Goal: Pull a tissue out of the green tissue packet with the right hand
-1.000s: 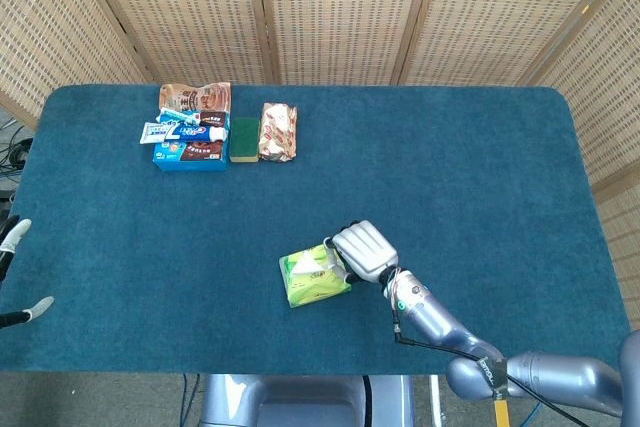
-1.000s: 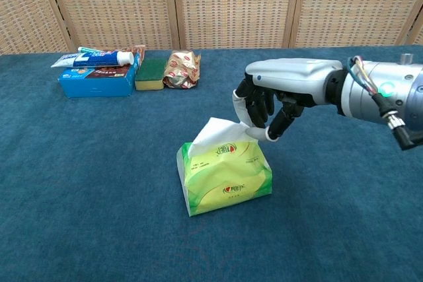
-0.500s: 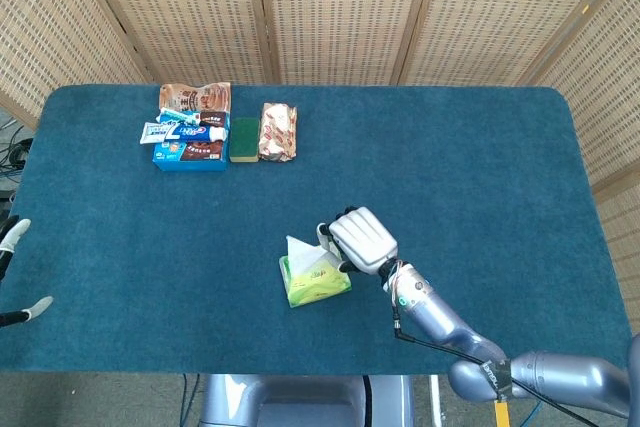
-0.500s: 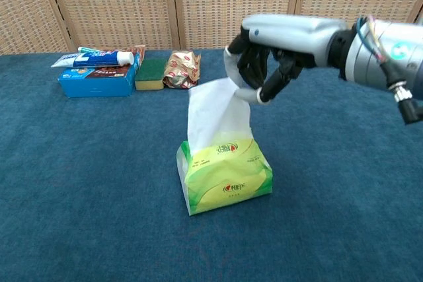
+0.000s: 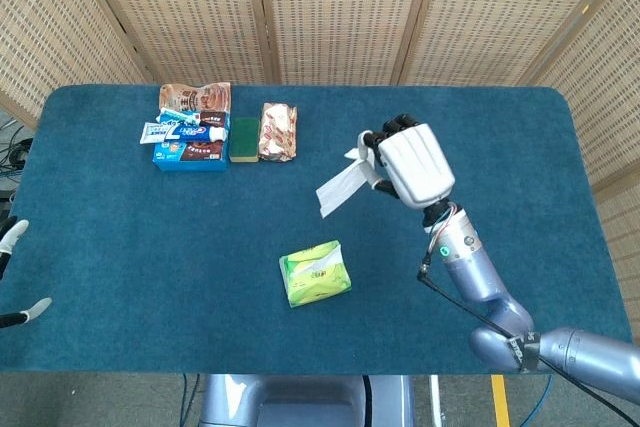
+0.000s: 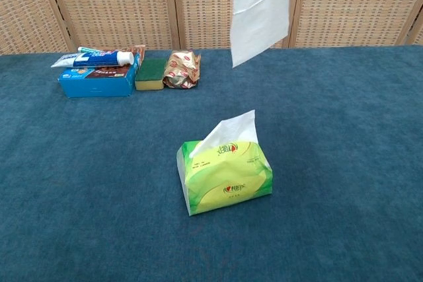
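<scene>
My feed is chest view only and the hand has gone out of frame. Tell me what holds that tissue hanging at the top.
Observer: The right hand holds the tissue, pinched at its fingertips, raised well above the table.
Operator: Confirm the sheet is free of the packet.
Observer: It is free. From the head view, the tissue hangs apart from the green tissue packet, on the far side of it.
Operator: Report the left hand.
Observer: Only its fingertips show at the table's left edge, far from the packet. I cannot tell how it is posed.
</scene>
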Available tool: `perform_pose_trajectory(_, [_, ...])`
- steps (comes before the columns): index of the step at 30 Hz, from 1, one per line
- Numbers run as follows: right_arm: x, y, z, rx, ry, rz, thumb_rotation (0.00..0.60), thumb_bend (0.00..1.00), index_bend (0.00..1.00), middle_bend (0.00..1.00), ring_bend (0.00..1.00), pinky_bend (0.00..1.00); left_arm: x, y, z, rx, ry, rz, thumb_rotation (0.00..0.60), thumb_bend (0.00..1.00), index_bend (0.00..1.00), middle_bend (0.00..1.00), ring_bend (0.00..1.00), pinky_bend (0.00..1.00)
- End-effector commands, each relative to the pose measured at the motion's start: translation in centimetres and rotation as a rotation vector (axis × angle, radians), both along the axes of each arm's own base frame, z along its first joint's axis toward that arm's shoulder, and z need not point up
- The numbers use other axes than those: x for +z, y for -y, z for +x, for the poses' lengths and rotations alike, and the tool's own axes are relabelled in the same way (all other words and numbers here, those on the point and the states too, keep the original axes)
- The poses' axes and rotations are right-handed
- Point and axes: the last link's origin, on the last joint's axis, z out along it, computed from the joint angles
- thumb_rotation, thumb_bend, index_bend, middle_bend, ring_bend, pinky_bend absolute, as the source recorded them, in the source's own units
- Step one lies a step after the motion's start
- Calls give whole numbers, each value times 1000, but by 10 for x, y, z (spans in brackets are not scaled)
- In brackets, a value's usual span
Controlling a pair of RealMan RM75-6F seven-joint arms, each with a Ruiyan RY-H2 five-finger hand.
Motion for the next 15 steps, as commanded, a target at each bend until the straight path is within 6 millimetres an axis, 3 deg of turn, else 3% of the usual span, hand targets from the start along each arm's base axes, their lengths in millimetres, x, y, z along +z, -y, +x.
perform_pose_trajectory(1, [-9, 27, -33, -92, -83, -88, 600, 751, 704, 709, 567, 445, 0, -1, 0, 0, -1, 3, 600, 0, 0, 0, 0, 0])
perform_pose_trajectory(5, [-44, 40, -74, -205, -153, -37, 600, 750, 704, 709, 567, 445, -3, -3, -1, 14, -7, -8, 600, 0, 0, 0, 0, 0])
perform_pose_trajectory(11, [-81, 43, -112, -264, -250, 23, 600, 722, 698, 661, 560, 445, -6, -5, 0, 19, -17, -12, 600, 0, 0, 0, 0, 0])
perform_pose_trajectory(13, [-89, 42, -119, -268, -272, 44, 600, 495, 548, 503, 450, 385, -6, -6, -1, 22, -17, -11, 600, 0, 0, 0, 0, 0])
perform_pose_trajectory(14, [-93, 40, -123, -271, -281, 63, 600, 349, 439, 391, 350, 337, -6, -6, -1, 24, -17, -11, 600, 0, 0, 0, 0, 0])
perform_pose_trajectory(15, [-96, 38, -127, -269, -294, 82, 600, 158, 256, 213, 191, 246, -6, -6, -1, 25, -17, -11, 600, 0, 0, 0, 0, 0])
